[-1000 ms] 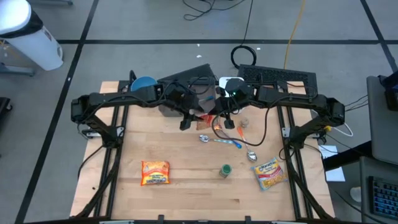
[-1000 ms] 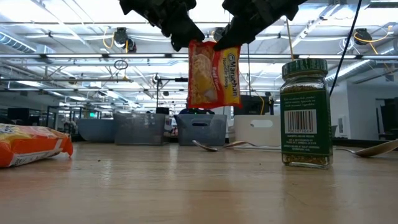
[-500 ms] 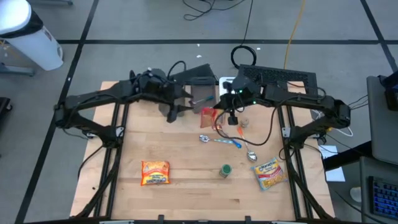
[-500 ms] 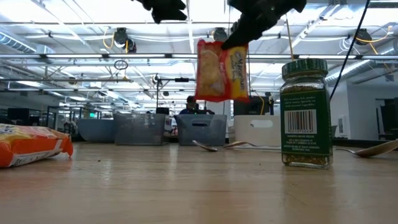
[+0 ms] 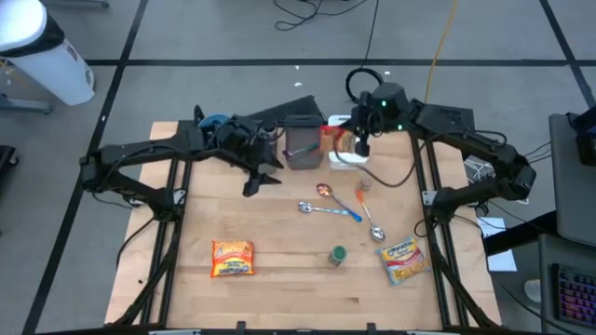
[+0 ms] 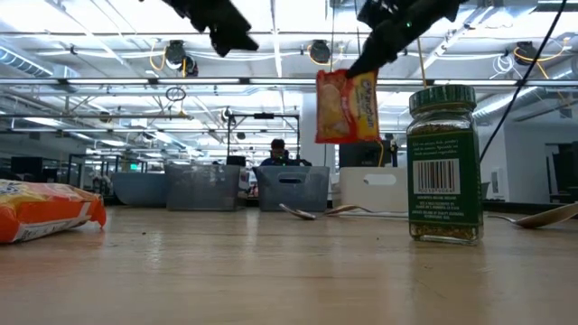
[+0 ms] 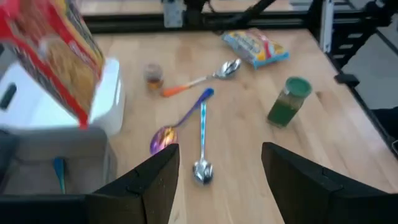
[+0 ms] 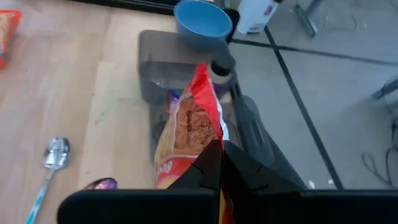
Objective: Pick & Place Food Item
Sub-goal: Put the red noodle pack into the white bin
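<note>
Ramen packet, red-orange crinkled plastic (image 6: 347,106), hangs long axis vertical from right gripper (image 5: 358,140), fingers clamped on its top edge, above white bin (image 5: 346,154); left gripper (image 5: 263,174), fingers apart, hangs left of the grey bin.

Left end effector (image 5: 253,183) let go — right end effector (image 6: 354,68) carried ramen packet (image 6: 347,106) off.

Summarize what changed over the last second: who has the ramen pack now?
The left gripper let go of the ramen pack and drew back, open. The right gripper, shut on the pack, carried it alone toward the white bin at the table's back edge. The spoons, spice jar and both other packs stayed put.
</note>
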Robot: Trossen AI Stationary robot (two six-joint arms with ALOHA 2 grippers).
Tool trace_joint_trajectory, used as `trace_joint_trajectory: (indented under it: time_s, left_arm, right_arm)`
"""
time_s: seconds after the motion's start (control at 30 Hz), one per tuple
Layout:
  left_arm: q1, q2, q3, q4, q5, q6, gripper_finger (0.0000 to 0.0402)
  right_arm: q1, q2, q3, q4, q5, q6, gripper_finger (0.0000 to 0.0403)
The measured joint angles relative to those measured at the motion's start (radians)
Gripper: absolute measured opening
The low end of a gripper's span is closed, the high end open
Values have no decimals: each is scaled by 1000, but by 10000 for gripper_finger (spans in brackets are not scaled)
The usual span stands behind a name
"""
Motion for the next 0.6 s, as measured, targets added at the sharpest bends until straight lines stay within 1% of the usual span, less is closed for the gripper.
trace_joint_trajectory:
  time_s: [0.07,0.13,0.23,0.3,0.37,0.43,0.53,0.6]
  left_arm:
    - [1,0,-43,22,-7,-4,239]
    - [1,0,-98,90,-5,-23,239]
    - [0,0,-179,215,60,-66,239]
    - [-1,0,-228,301,100,-86,239]
    - [-6,0,-272,378,116,-110,239]
    - [-15,0,-302,426,121,-127,239]
    - [-30,0,-322,469,124,-139,239]
    - [-42,0,-323,470,123,-139,239]
  right_arm:
    - [-50,13,0,2,-41,3,0]
    - [-94,16,0,0,-44,1,0]
    - [-145,26,1,28,-55,-9,0]
    - [-181,42,1,41,-97,-2,0]
    - [-211,64,1,63,-142,8,0]
    - [-236,97,2,88,-181,16,0]
    - [-267,151,0,78,-201,9,0]
    - [-283,179,0,85,-201,6,0]
